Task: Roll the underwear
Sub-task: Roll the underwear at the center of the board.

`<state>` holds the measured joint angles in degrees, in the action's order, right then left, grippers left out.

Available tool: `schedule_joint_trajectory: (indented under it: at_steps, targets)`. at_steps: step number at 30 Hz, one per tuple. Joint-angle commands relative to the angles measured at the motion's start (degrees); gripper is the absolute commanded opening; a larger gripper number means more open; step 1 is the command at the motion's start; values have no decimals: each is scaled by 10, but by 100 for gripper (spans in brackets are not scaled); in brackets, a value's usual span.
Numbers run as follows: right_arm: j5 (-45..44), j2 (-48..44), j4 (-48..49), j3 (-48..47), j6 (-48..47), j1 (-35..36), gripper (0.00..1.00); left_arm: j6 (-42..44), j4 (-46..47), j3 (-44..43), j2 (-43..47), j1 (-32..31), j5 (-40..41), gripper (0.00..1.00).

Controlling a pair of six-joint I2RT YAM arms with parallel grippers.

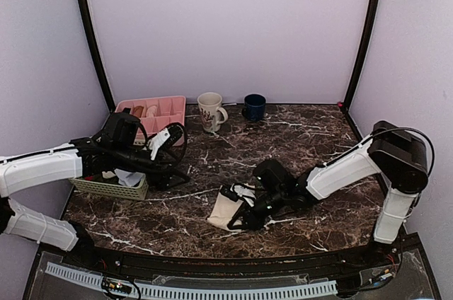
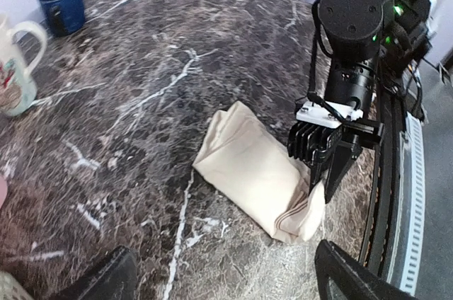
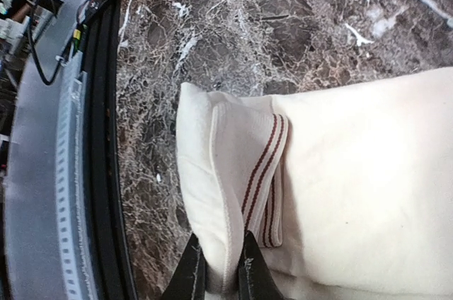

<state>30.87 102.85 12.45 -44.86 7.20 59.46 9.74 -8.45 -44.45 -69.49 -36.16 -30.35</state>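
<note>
From above, the underwear (image 1: 222,209) lies near the front middle of the table (image 1: 297,137), folded into a narrow band. Its long axis looks to run on a slant, from near-left to far-right. The right gripper (image 1: 238,216) is down on its nearer end, and the left gripper (image 1: 167,139) hangs well apart, over at the left side. Through the left wrist, that gripper's fingers (image 2: 113,275) stand wide with nothing between them. The band shows plainly there: one end points away up the table, and the other, toward the front rail (image 2: 410,194), is nipped by the right gripper. Through the right wrist, the fingers (image 3: 192,272) are pressed together on the folded hem (image 3: 212,194), just beside the brown stripes (image 3: 260,165), and the rest of the cloth stretches off to the right. I'd say the roll is only at its start. To do it well, the pinched end should turn over along the long axis, tight and square, with the edges kept level so it doesn't cone. The free left gripper could pin the far end.
</note>
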Motion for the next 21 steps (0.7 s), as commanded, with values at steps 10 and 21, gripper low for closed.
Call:
schedule_joint_trajectory:
  at_steps: [10, 21]
  targets:
    - [250, 110, -44, -34, 159, -60, 0, -32, 34, 66, 116, -19, 113, 91]
    - [250, 153, -127, -67, 121, -75, 0, 144, 137, 131, 21, -251, 179, 81]
